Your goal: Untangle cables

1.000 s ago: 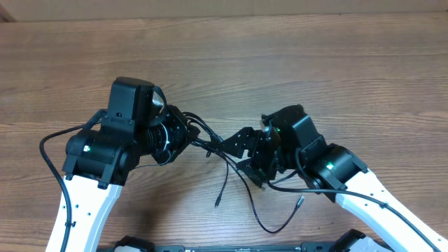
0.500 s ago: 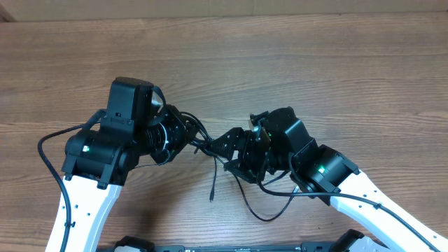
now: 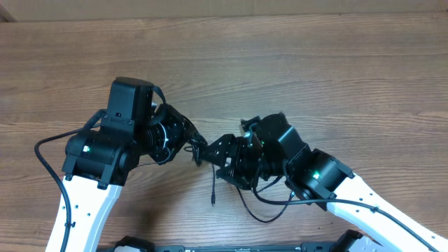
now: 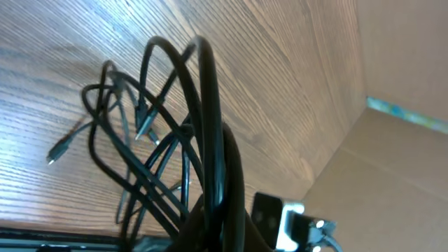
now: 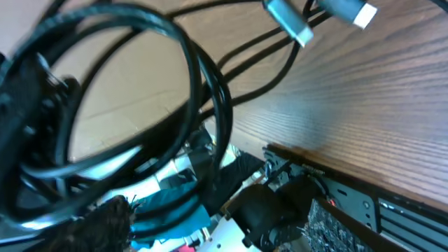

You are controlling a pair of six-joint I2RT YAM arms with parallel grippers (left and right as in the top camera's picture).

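The cables (image 3: 212, 187) are thin black cords bunched between the two grippers, with one strand hanging toward the table's front edge and a loop (image 3: 266, 212) lying near the right arm. My left gripper (image 3: 190, 143) is shut on the bundle. In the left wrist view the cables (image 4: 203, 105) run up out of the jaws and fan into loops above the wood. My right gripper (image 3: 213, 161) stands open just right of the left one, its fingers spread around the tangle. The right wrist view shows looped cables (image 5: 210, 91) and two silvery plug ends (image 5: 288, 21); that gripper's own fingers are not clear there.
A wooden table (image 3: 336, 77) spreads behind both arms. A cardboard wall (image 3: 210, 7) lines its far edge and a black rail (image 3: 231, 247) its near edge. A thicker black arm cable (image 3: 45, 150) loops out left of the left arm.
My right arm has moved left, bringing its open gripper close to the left gripper. The hanging strand and the floor loop shifted left with it. The left arm stayed put.
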